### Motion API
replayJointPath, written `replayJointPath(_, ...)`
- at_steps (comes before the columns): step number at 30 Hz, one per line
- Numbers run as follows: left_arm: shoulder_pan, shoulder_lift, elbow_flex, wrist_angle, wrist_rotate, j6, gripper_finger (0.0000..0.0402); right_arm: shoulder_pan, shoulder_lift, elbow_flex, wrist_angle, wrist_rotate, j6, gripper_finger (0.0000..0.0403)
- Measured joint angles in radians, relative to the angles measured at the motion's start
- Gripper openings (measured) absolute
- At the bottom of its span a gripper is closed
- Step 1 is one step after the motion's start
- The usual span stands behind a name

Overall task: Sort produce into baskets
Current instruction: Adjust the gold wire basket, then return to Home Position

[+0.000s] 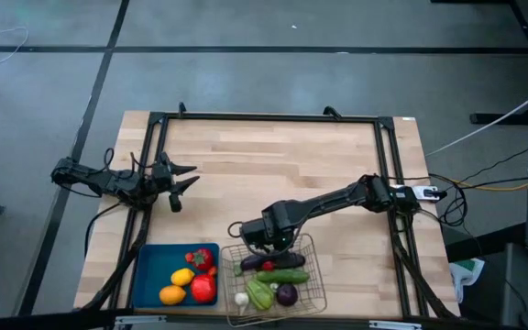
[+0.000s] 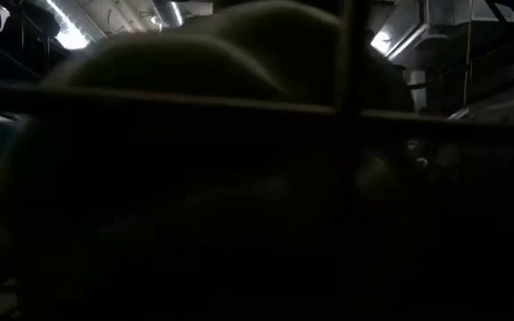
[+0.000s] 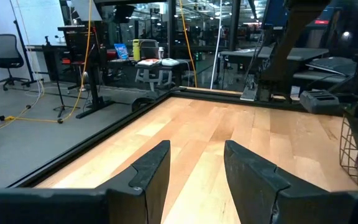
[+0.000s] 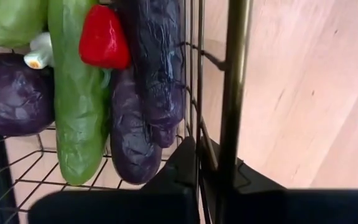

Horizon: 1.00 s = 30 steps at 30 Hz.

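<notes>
The wire-mesh basket (image 1: 314, 246) stands at the table's near edge. It holds a green cucumber (image 4: 76, 106), purple eggplants (image 4: 157, 68), a red piece (image 4: 104, 37), white garlic (image 4: 39, 53) and a green pepper (image 1: 259, 293). To its left, the blue tray (image 1: 154, 266) holds a lemon (image 1: 182, 277), an orange (image 1: 171, 294) and red pieces (image 1: 203, 288). My right gripper (image 1: 266, 240) is at the basket's far edge, pointing down, shut on the basket. My left gripper (image 3: 194, 165) waits open and level at the table's left side. My right gripper has the wire basket's far wall (image 4: 199, 134) just below the rim, near the middle of that wall. One finger is inside the basket and one (image 4: 229, 180) outside, coming from above and pointing down. The basket rests on the table with the produce inside.
A black frame (image 1: 273, 117) runs round the table top. Bare wood lies across the middle and far part of the table (image 1: 273, 165). The low view is filled by the basket's wires (image 2: 346, 134) and a dim rounded thing close to the camera.
</notes>
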Motion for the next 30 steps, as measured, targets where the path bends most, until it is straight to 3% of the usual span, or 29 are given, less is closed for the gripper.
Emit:
replayJointPath(20,0.0,0.0,0.0,0.0,0.0,0.0,0.0147,-0.003,0.0,0.0,-0.046,-0.02,0.032,0.0133)
replayJointPath(30,0.0,0.0,0.0,0.0,0.0,0.0,0.0147,-0.019,-0.016,0.051,-0.162,-0.029,0.032,0.0143)
